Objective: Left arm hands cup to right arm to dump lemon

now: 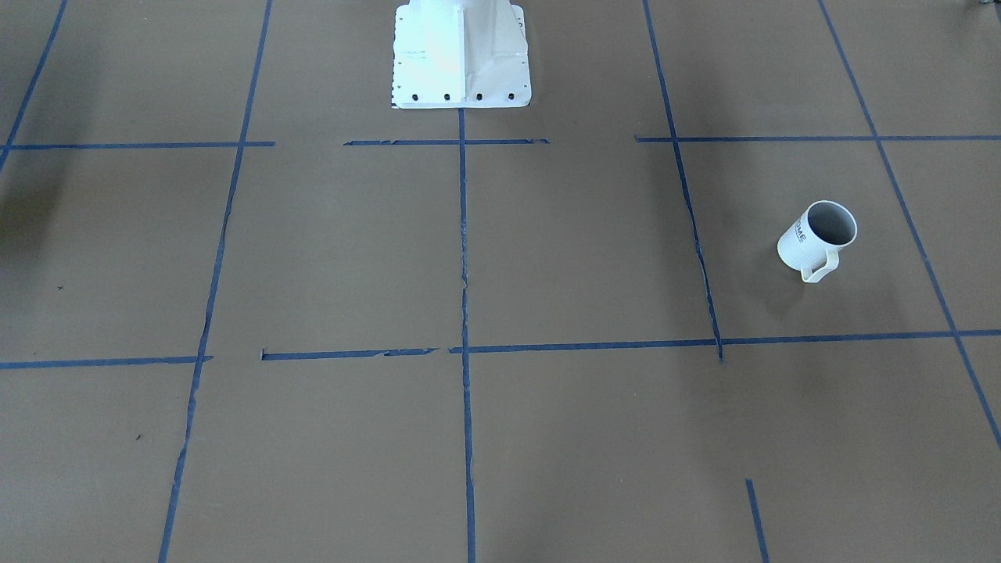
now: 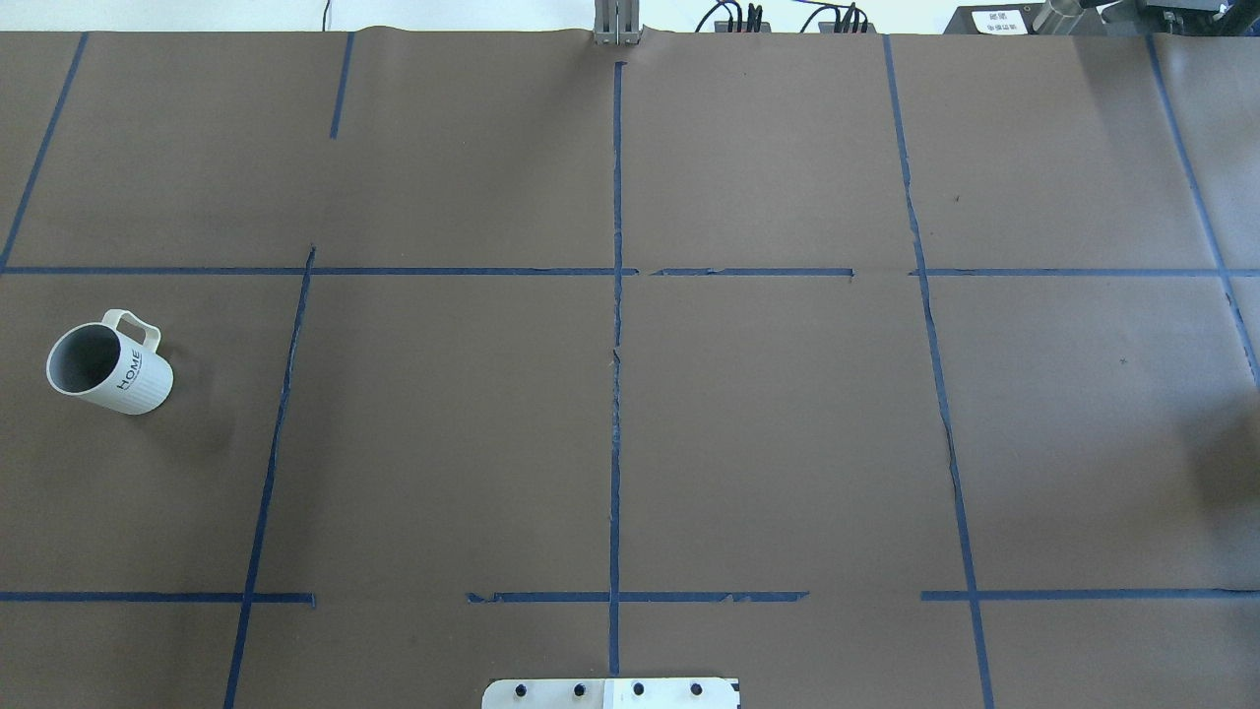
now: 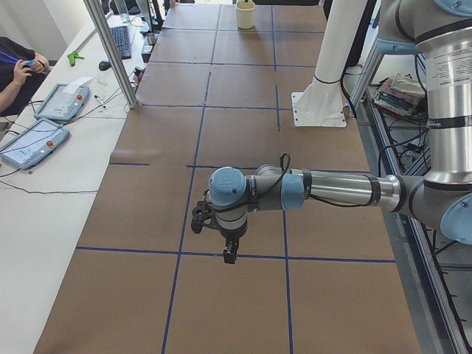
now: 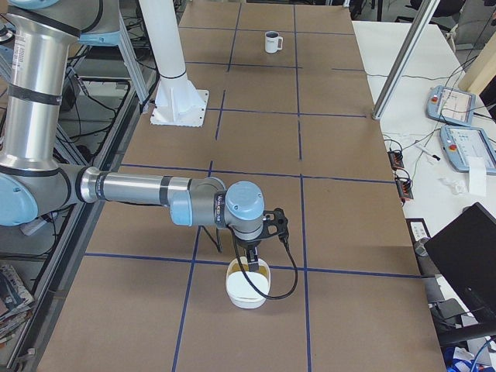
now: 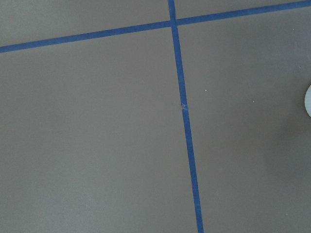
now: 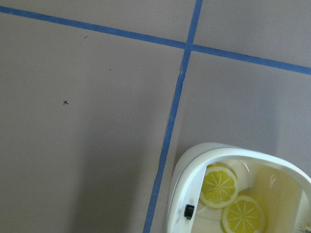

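While the right arm's end effector [image 4: 252,254] hangs low in the frame of the right-side view, over a glossy white bowl [image 4: 234,288] holding two yellow lemon slices [image 6: 219,185], I can't tell whether its fingers are apart or together. Same story for the left end effector [image 3: 228,251], mid-frame in the left-side view. The worktop [image 1: 313,250] is matte brown paper gridded with blue tape [image 1: 463,234]. Far off, upper centre, the ribbed white cup [image 4: 272,42] stands upright, alone.
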`<action>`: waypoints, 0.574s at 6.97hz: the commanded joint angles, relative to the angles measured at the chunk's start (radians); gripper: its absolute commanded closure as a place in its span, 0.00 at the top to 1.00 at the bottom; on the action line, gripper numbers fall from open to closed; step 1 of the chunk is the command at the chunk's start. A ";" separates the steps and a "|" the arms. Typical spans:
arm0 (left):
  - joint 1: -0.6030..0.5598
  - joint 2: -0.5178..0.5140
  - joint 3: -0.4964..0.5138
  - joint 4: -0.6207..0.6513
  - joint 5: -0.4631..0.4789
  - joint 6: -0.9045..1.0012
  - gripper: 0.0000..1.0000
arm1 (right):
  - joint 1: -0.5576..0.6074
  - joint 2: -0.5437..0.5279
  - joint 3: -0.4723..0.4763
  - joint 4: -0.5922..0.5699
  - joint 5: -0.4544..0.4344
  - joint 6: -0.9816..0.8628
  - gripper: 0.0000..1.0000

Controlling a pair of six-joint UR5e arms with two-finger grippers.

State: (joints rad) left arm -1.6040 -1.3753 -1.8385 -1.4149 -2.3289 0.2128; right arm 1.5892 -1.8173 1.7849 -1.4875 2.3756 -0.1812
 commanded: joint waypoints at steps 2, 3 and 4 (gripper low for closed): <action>-0.001 0.032 -0.004 0.002 0.016 -0.001 1.00 | 0.006 -0.004 0.008 0.001 -0.001 0.008 1.00; -0.001 0.030 -0.008 0.002 0.020 -0.001 1.00 | 0.006 -0.002 0.007 0.003 -0.001 0.008 1.00; 0.001 0.025 -0.011 0.001 0.019 -0.001 1.00 | 0.006 -0.004 0.007 0.007 0.002 0.009 1.00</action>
State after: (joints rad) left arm -1.6040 -1.3474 -1.8463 -1.4134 -2.3108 0.2123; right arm 1.5953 -1.8204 1.7920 -1.4844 2.3754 -0.1730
